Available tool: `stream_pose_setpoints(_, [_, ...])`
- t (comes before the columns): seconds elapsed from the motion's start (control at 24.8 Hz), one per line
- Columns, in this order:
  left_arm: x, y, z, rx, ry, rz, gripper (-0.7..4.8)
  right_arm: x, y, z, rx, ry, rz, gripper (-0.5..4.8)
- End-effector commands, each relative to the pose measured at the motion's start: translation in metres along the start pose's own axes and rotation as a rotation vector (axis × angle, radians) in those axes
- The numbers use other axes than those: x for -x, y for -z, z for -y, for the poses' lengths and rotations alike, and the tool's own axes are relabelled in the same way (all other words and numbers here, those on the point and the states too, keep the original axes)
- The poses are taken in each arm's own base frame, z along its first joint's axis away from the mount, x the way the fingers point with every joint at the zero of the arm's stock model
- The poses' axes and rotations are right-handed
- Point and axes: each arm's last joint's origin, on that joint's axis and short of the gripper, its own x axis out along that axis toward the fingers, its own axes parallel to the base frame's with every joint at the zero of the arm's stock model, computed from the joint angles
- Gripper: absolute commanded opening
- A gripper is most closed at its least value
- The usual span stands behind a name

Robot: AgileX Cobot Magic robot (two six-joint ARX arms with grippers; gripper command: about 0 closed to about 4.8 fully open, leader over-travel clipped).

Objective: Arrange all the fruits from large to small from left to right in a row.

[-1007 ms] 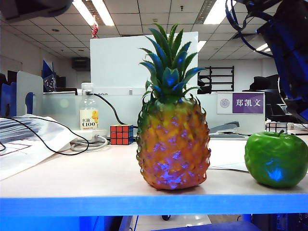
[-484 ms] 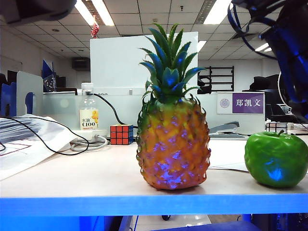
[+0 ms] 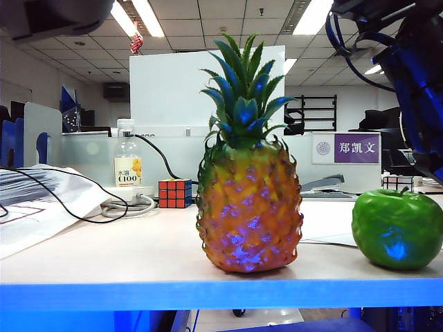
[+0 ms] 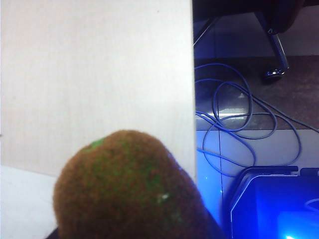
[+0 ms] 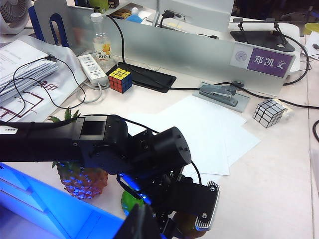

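The pineapple (image 3: 249,207) stands upright mid-table, and the green apple (image 3: 398,228) sits to its right. In the right wrist view my left arm reaches over the pineapple (image 5: 79,179) and the apple (image 5: 130,201). Its left gripper (image 5: 192,221) is shut on the brown kiwi (image 5: 185,228) just past the apple, with a silver-padded finger (image 5: 208,206) showing beside the fruit. The kiwi (image 4: 129,189) fills the lower middle of the left wrist view and hides the jaws, hanging over the table near its edge. I cannot tell whether it touches the table. My right gripper (image 5: 142,224) hangs high above, shut and empty.
A Rubik's cube (image 3: 174,193), a bottle (image 3: 127,162) and a cabled power strip (image 5: 89,67) stand at the back left. White sheets (image 5: 199,129), a stapler (image 5: 219,93) and a silver cube (image 5: 269,112) lie behind the fruits. The blue-lit front edge (image 3: 221,294) is close.
The dark arm parts along the top of the exterior view have shifted slightly. The pineapple and apple have not moved.
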Motion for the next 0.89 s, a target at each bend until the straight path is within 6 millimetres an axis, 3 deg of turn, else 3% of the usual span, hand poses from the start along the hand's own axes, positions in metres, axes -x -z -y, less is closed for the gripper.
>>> stream_pose_setpoints(0.04, [-0.0047, 0.0049, -0.0017, -0.007, 0.006, -0.023, -0.05, 0.0006, -0.0018, 0.0001, -0.006, 0.003, 0.017, -0.05])
stream_pose_setpoints(0.44, [-0.0067, 0.0063, -0.0017, -0.012, 0.004, -0.033, 0.07, 0.0006, -0.0018, 0.0001, -0.006, 0.004, 0.017, -0.05])
stream_pose_setpoints(0.48, [-0.0067, 0.0059, -0.0020, -0.013, 0.000, -0.029, 0.57, 0.0006, -0.0018, 0.0001, -0.006, 0.004, 0.017, -0.05])
stream_pose_setpoints(0.56, [-0.0067, 0.0059, -0.0023, -0.013, -0.003, -0.029, 1.03, 0.0006, -0.0018, 0.0001, -0.006, 0.004, 0.017, -0.05])
stream_pose_setpoints(0.89, [-0.0067, 0.0054, -0.0031, -0.015, -0.015, -0.026, 2.26, 0.0006, -0.0018, 0.0007, -0.003, 0.023, 0.017, -0.05])
